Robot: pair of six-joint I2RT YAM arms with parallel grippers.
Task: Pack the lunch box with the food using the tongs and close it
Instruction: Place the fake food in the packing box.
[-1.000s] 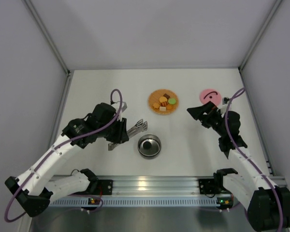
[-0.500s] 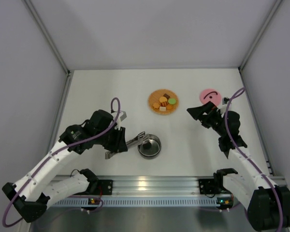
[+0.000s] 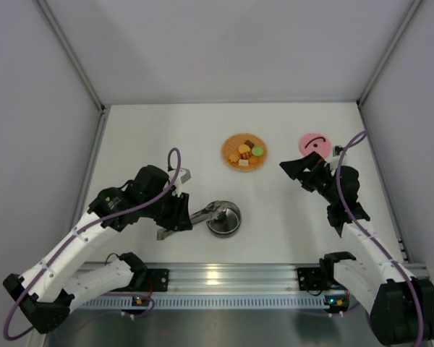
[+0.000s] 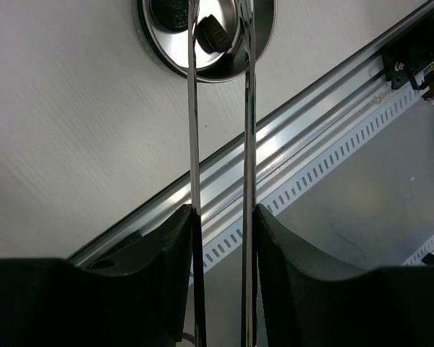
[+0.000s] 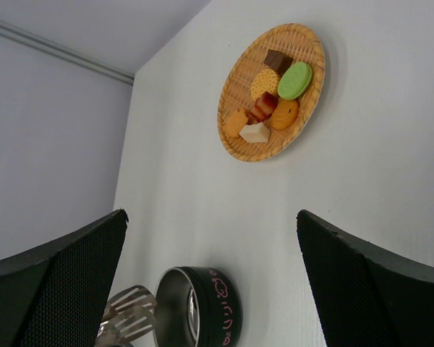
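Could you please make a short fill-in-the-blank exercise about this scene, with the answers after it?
1. The tongs are held by the ____ arm's gripper.
2. The lunch box stands open; its lid is ____ in colour.
3. The woven plate holds one round piece of food that is ____.
4. The right gripper has its jaws ____.
Answers: left; pink; green; open.

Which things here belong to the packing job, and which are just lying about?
Job: lunch box, pink lid, food, tongs, left claw gripping the tongs.
Just there: woven plate under the food, rail along the near edge.
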